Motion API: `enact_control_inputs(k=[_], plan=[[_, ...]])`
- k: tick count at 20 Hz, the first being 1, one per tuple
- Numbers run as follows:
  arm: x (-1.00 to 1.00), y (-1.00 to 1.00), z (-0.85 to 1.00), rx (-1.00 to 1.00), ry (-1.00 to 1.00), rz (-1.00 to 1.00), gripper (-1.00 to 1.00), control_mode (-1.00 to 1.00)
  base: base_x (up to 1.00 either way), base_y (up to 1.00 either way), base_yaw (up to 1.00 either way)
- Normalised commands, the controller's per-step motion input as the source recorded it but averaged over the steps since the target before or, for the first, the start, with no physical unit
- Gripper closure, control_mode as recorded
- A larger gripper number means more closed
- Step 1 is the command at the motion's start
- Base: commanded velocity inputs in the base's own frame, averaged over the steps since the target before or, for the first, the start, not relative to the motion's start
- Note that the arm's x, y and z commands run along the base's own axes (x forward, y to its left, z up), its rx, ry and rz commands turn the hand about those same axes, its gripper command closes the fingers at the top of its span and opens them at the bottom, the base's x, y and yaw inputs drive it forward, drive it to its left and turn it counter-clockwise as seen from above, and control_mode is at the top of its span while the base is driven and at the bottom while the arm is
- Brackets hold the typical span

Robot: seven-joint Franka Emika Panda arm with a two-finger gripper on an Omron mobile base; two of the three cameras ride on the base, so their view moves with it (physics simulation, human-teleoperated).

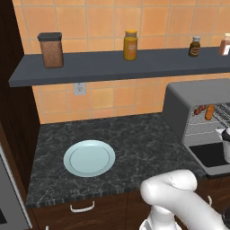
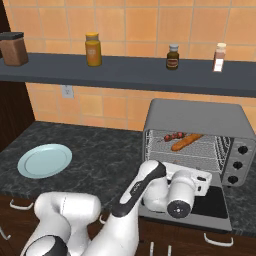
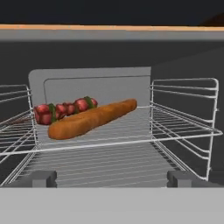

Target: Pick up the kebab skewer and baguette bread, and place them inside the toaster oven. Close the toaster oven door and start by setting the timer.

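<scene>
Dark speckled worktop (image 1: 134, 134) carries the toaster oven (image 2: 200, 120); baguette bread (image 3: 92, 119) touches kebab skewer (image 3: 65, 108) on its rack (my end effector (image 3: 111, 178) spread, empty).

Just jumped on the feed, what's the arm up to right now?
Both foods are loaded: the baguette and the kebab skewer lie side by side on the wire rack inside the toaster oven. The gripper is empty, its fingers spread wide, and faces the oven opening. The toaster oven door hangs open flat, so closing it and setting the timer knobs remain. The blue plate sits bare on the counter.
</scene>
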Motion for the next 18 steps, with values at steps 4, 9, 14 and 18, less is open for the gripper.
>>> enact_control_inputs(k=[4, 9, 14, 18], plan=[[-1.00, -0.44, 0.01, 0.00, 0.00, 0.00, -1.00, -1.00, 0.00, 0.00, 0.00], [-0.93, -0.25, 0.00, 0.00, 0.00, 0.00, -1.00, -1.00, 0.00, 0.00, 0.00], [-0.75, 0.00, -0.04, -0.01, 0.01, -0.02, -1.00, -1.00, 0.00, 0.00, 0.00], [-0.69, -0.14, -0.31, -0.01, 0.00, 0.00, -1.00, -1.00, 0.00, 0.00, 0.00]])
